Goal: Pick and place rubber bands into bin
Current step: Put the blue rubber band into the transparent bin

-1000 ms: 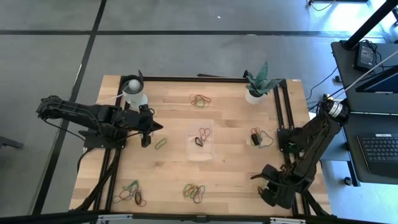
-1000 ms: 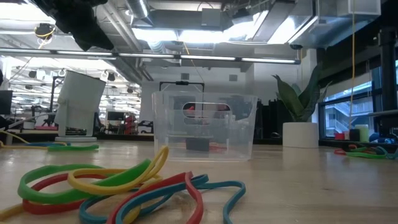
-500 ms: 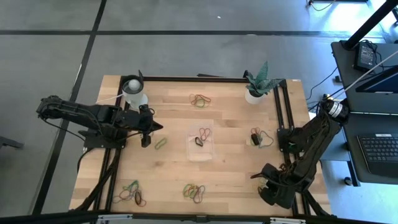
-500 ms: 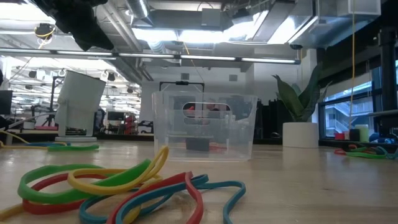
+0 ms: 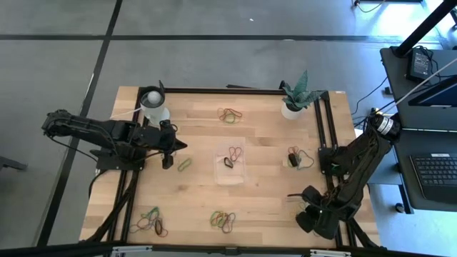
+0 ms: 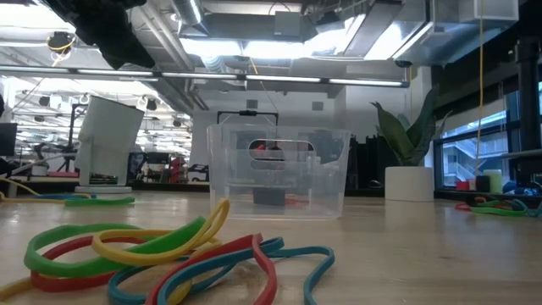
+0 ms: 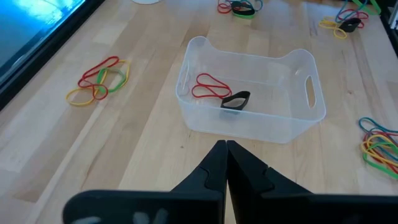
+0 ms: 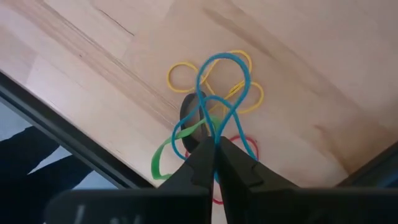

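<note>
The clear bin stands mid-table with a red band and a dark band on its floor. Rubber bands lie in piles, and one green band lies alone. My left gripper is shut and hovers left of the bin. My right gripper, near the table's right near corner, is shut on a blue band. My right gripper pinches the blue band between its two fingertips at one end of the loop. The rest of the band twists in loops ahead of the fingers, over a pile of yellow, green, red and dark bands. Whether it still touches that pile I cannot tell.
A white lamp stands at the far left and a white plant pot at the far right. Black rails run along the table's sides. In the low view a pile of bands lies close in front of the bin.
My right gripper has shifted slightly toward the table's far edge, still shut on the blue band. The left arm, the bin and the other bands have kept still.
</note>
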